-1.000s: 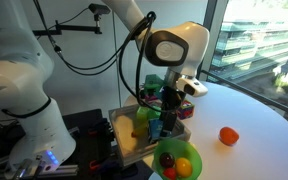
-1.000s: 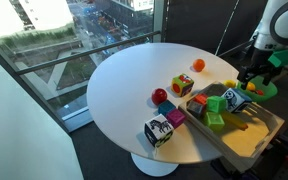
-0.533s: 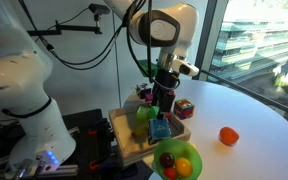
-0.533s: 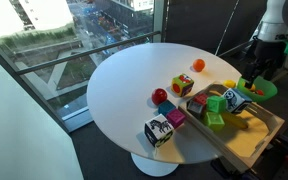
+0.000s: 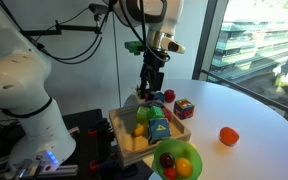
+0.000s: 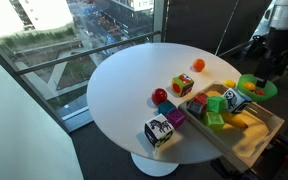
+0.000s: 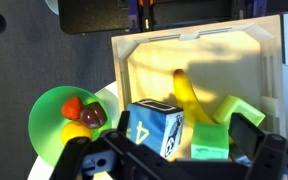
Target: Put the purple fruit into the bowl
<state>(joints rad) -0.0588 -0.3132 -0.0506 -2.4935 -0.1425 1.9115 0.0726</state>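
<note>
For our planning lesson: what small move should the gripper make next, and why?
Probably lift clear and stop: the small dark purple fruit already lies in the lime-green round plastic bowl, and the open gripper holds nothing.

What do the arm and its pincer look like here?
The arm is glossy white, with rounded, bulbous links and a blue light near its base. Black cables loop beside it. The pincer is black, with blocky fingers.
</note>
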